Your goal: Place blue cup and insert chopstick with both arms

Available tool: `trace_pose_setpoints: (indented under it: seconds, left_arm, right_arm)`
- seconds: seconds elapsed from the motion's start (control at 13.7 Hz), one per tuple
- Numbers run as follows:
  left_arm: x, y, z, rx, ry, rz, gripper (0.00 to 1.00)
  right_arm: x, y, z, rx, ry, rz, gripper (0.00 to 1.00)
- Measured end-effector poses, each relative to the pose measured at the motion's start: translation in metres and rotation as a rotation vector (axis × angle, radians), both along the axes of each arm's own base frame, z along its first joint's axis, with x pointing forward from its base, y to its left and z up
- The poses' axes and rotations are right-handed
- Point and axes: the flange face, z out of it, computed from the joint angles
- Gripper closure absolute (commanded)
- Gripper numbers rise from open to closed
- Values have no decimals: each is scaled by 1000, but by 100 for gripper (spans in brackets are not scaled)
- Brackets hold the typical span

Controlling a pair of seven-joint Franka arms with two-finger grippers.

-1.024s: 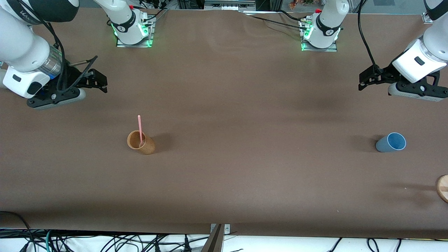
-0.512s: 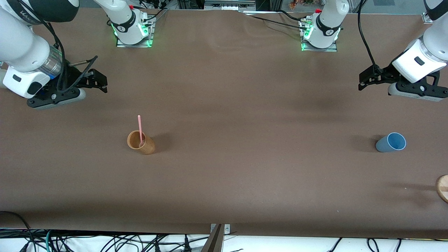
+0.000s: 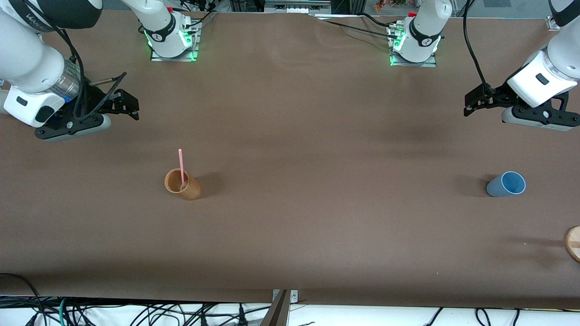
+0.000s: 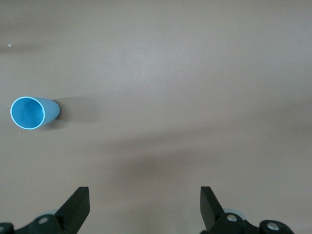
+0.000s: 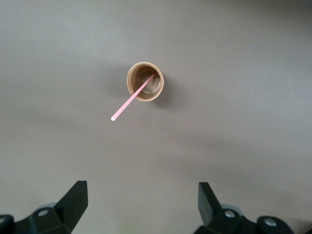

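Observation:
The blue cup (image 3: 506, 184) stands upright on the table at the left arm's end; it also shows in the left wrist view (image 4: 31, 113), mouth up and empty. The pink chopstick (image 3: 181, 166) leans inside a brown cup (image 3: 182, 184) at the right arm's end; the right wrist view shows the chopstick (image 5: 131, 100) in the brown cup (image 5: 145, 81). My left gripper (image 3: 472, 102) is open and empty over bare table, well apart from the blue cup; its open jaws show in the left wrist view (image 4: 145, 201). My right gripper (image 3: 131, 105) (image 5: 141, 196) is open and empty over bare table, apart from the brown cup.
A round wooden object (image 3: 573, 243) pokes in at the left arm's end, nearer to the front camera than the blue cup. The arm bases (image 3: 172, 38) (image 3: 416, 43) stand along the table's back edge. Cables hang below the table's front edge (image 3: 281, 296).
The left arm's wrist has not moved. The cups, the chopstick and the right arm have not moved.

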Motion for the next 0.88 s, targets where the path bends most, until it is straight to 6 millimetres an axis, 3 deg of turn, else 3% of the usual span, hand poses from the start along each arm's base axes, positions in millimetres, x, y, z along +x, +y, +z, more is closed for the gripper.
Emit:
trace_pose_setpoints:
  seconds: [0.37,0.88]
  left_arm:
    - [0,-1,0,0,1,-1,0]
    - [22,4,-11,-2,13,8,0]
  right_arm:
    - [0,0,0,0,0,0,0]
    - [0,0,0,0,0,0,0]
